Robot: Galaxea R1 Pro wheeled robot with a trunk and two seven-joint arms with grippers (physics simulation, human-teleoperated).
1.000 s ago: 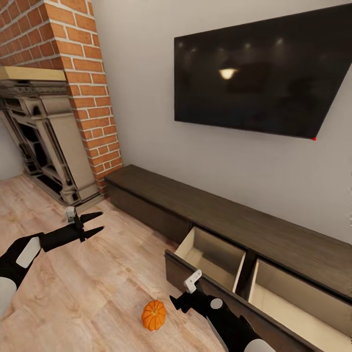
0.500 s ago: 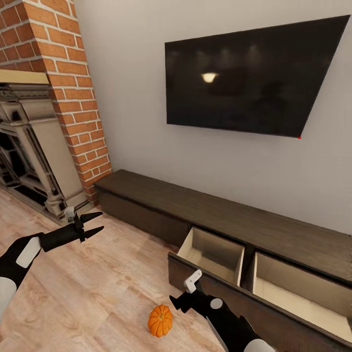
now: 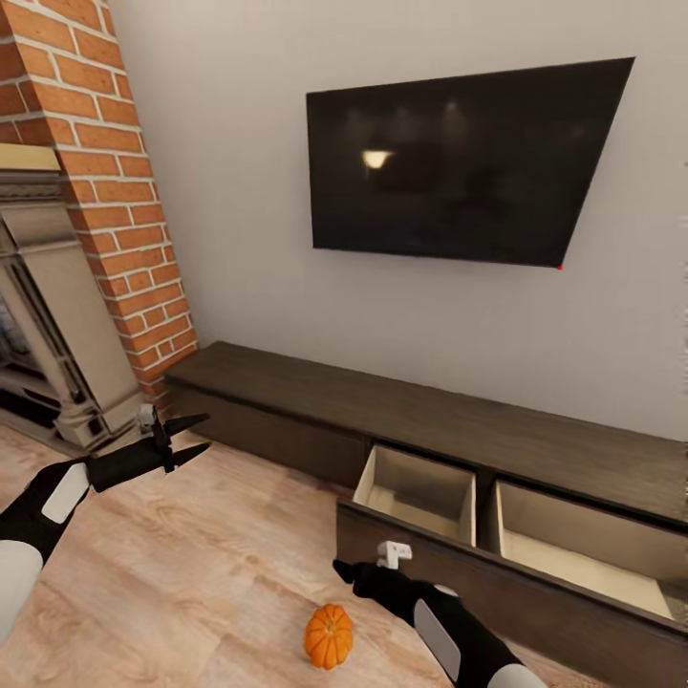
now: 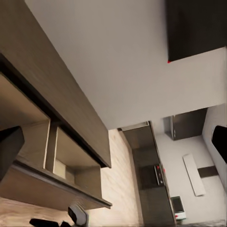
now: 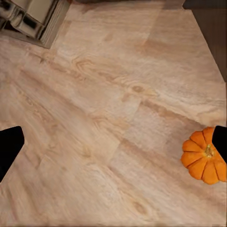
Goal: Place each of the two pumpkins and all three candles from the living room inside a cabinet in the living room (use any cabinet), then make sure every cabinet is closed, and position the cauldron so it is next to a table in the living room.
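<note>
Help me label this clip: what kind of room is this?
Probably a living room: a large black screen on the wall above a long low cabinet, a brick chimney with a fireplace.

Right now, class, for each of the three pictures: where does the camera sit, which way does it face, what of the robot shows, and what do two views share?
Head view: high, facing the wall; screen, cabinet, both arms, left gripper.
Left wrist view: near the left gripper, looking along the cabinet and its open drawers; dark fingertip at the edges.
Right wrist view: near the right gripper, facing the floor; fingertips at both edges.
Shared: the pumpkin, in head and right wrist views.
</note>
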